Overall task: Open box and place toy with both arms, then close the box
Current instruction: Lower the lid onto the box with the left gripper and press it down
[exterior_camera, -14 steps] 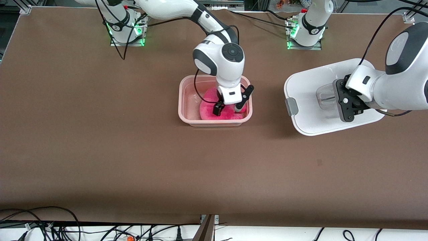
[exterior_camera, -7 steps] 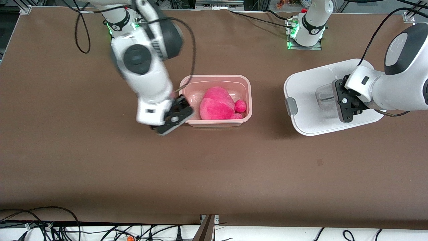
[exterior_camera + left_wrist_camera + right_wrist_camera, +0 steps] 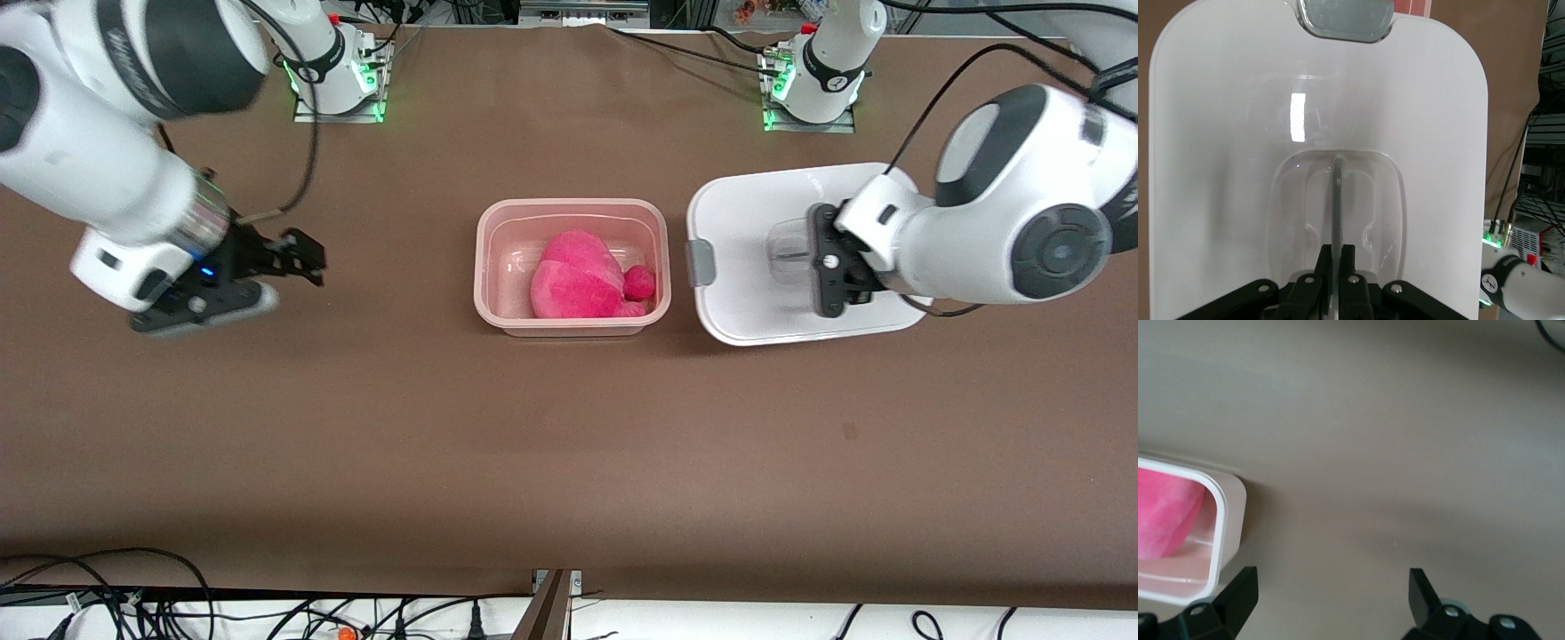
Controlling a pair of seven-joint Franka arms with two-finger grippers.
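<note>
Inside, toy (image 3: 582, 286) fills box (image 3: 498, 267).

My left arm hides the lid's (image 3: 747, 222) edge toward its own end of the surface. My right wrist view cuts off most of the box (image 3: 1218, 520) and toy (image 3: 1165, 513).

brown table (image 3: 533, 444), black cables (image 3: 133, 596)

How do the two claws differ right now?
The left claw is shut on the lid's clear handle, holding the lid beside the box. The right claw is open and empty, over bare table toward the right arm's end. Both are black and two-fingered.
</note>
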